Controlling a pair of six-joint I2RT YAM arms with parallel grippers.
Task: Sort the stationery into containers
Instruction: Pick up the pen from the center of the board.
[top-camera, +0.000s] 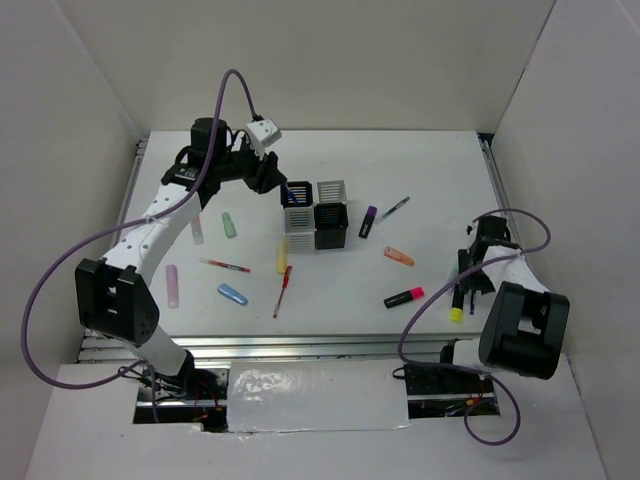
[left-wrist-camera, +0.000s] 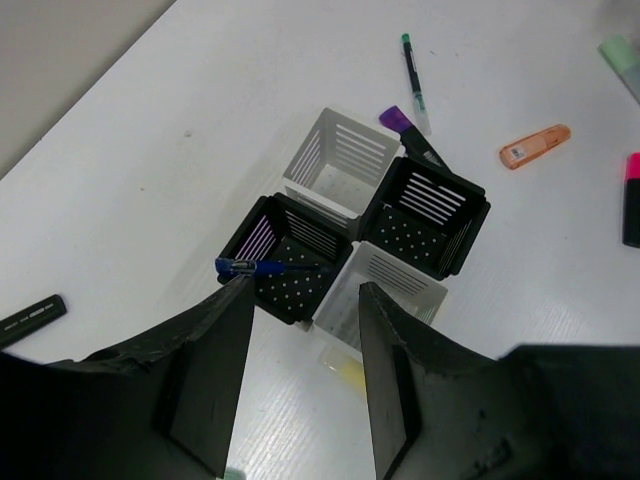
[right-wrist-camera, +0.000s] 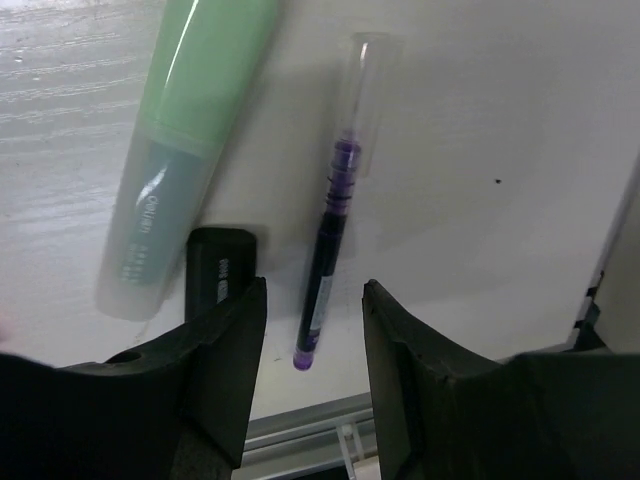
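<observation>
The containers (top-camera: 315, 213) are a 2x2 block of two black and two white slotted cups (left-wrist-camera: 365, 225). A blue pen (left-wrist-camera: 255, 267) leans over the rim of the far-left black cup. My left gripper (left-wrist-camera: 305, 300) hovers open just above and beside that cup, with nothing between its fingers. By the table's right edge, my right gripper (right-wrist-camera: 315, 290) is low over the surface. Its jaws straddle a thin purple pen (right-wrist-camera: 335, 225) without touching it. A pale green marker (right-wrist-camera: 180, 150) and the end of a black highlighter (right-wrist-camera: 220, 262) lie just to its left.
Loose stationery lies around the cups: a purple-tipped highlighter (top-camera: 368, 221), a green-capped pen (top-camera: 395, 209), an orange marker (top-camera: 399, 256), a pink-ended highlighter (top-camera: 404, 297), a yellow marker (top-camera: 282, 256), red pens (top-camera: 283, 290) and pastel markers (top-camera: 232, 293). The metal table rail (right-wrist-camera: 330, 430) runs close by on the near side of the right gripper.
</observation>
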